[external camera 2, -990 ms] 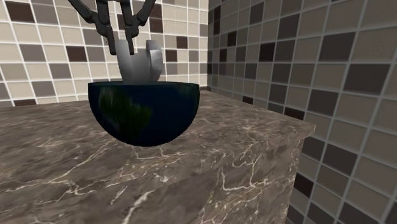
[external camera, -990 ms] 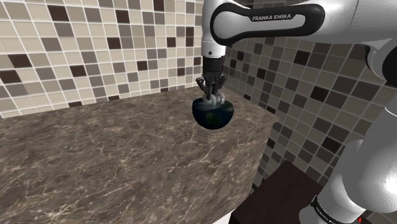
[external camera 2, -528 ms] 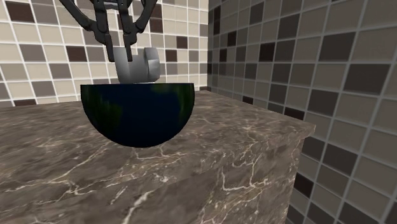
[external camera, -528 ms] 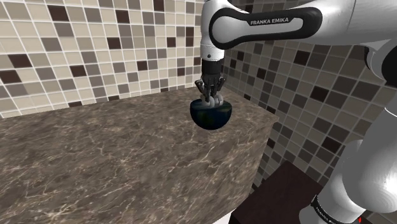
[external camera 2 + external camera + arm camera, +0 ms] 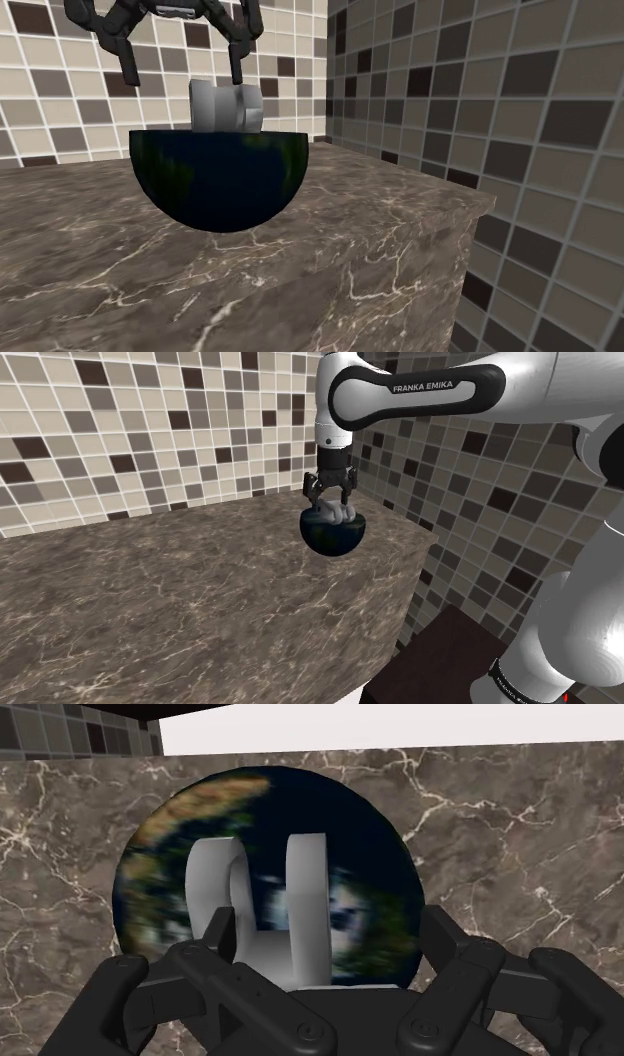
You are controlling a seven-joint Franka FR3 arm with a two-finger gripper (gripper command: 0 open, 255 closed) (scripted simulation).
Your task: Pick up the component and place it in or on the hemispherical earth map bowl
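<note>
A dark blue and green earth-map bowl (image 5: 335,535) (image 5: 218,180) (image 5: 385,854) sits on the brown marble counter (image 5: 180,602) close to its far corner. The grey component (image 5: 334,513) (image 5: 228,105) (image 5: 265,909), a forked piece with two upright lugs, rests inside the bowl and sticks up above the rim. My black gripper (image 5: 330,493) (image 5: 182,62) (image 5: 330,939) hovers straight over it, open, with its fingers (image 5: 238,45) spread to either side of the component and not touching it.
Tiled walls (image 5: 150,422) meet in a corner just behind the bowl. The counter's edge (image 5: 470,215) drops off at the second exterior view's right. My dark stand (image 5: 440,662) is at the shoulder view's lower right.
The fingers have spread apart and let go of the component, which now lies in the bowl. The gripper has stayed at about the same height.
</note>
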